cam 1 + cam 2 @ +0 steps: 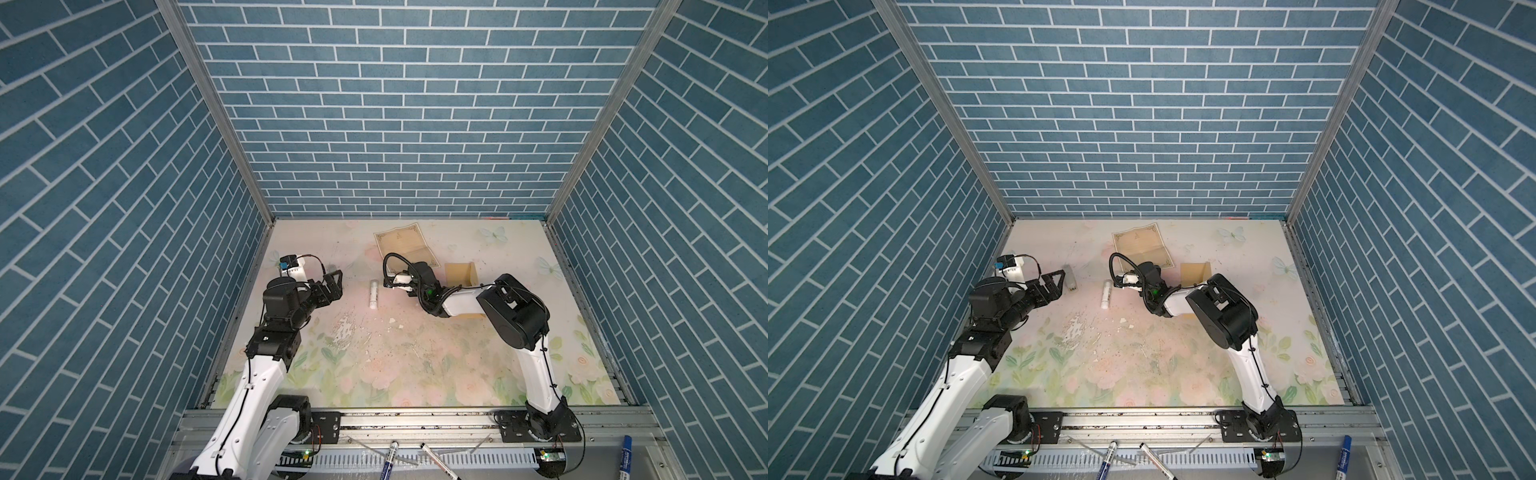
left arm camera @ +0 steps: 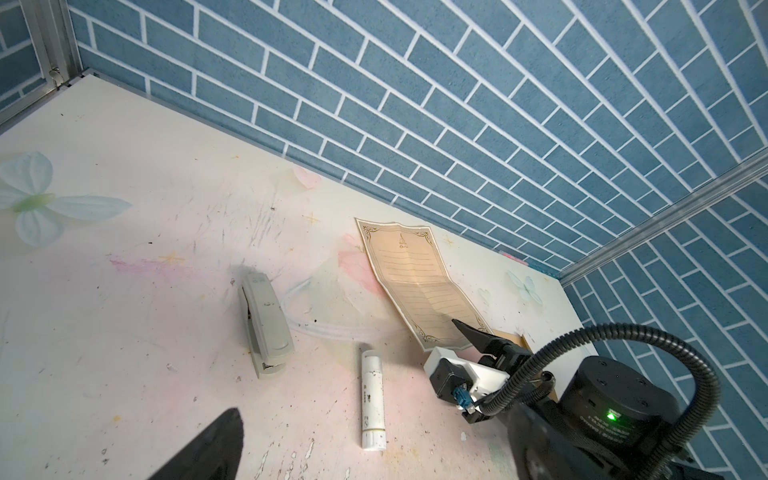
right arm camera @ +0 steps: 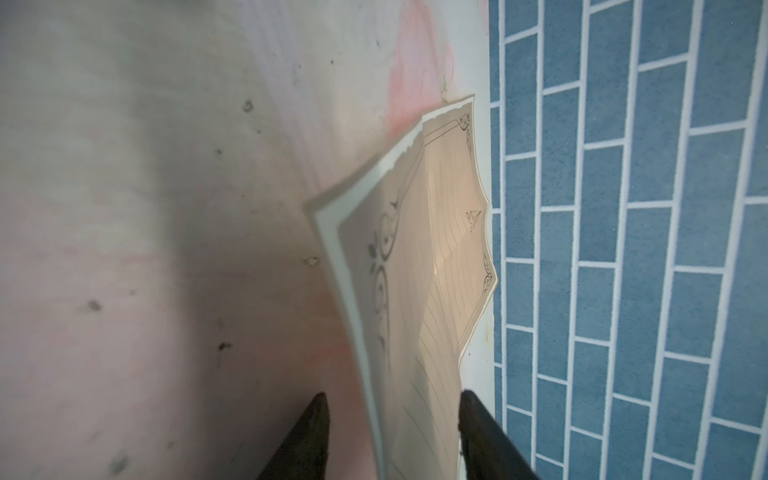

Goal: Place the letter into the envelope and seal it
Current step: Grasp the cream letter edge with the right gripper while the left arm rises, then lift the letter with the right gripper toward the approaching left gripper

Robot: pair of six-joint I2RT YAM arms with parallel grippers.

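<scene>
The letter (image 1: 405, 245) (image 1: 1142, 245), a beige creased sheet with a dark ornamental border, lies at the back middle of the table. Its near end curls up off the surface (image 3: 436, 257). My right gripper (image 3: 392, 411) is at that near end, its jaws apart, with the raised paper edge standing between them. One of its fingertips (image 2: 467, 330) lies over the sheet. The mustard envelope (image 1: 459, 272) (image 1: 1194, 272) lies just right of the letter, partly hidden by the right arm. My left gripper (image 1: 334, 282) (image 1: 1059, 282) hovers open and empty at the left.
A white glue stick (image 1: 373, 294) (image 2: 372, 403) lies in the middle of the table. A grey stapler (image 1: 1071, 279) (image 2: 266, 324) sits by the left gripper. The brick back wall is close behind the letter. Marker pens (image 1: 390, 455) lie on the front rail.
</scene>
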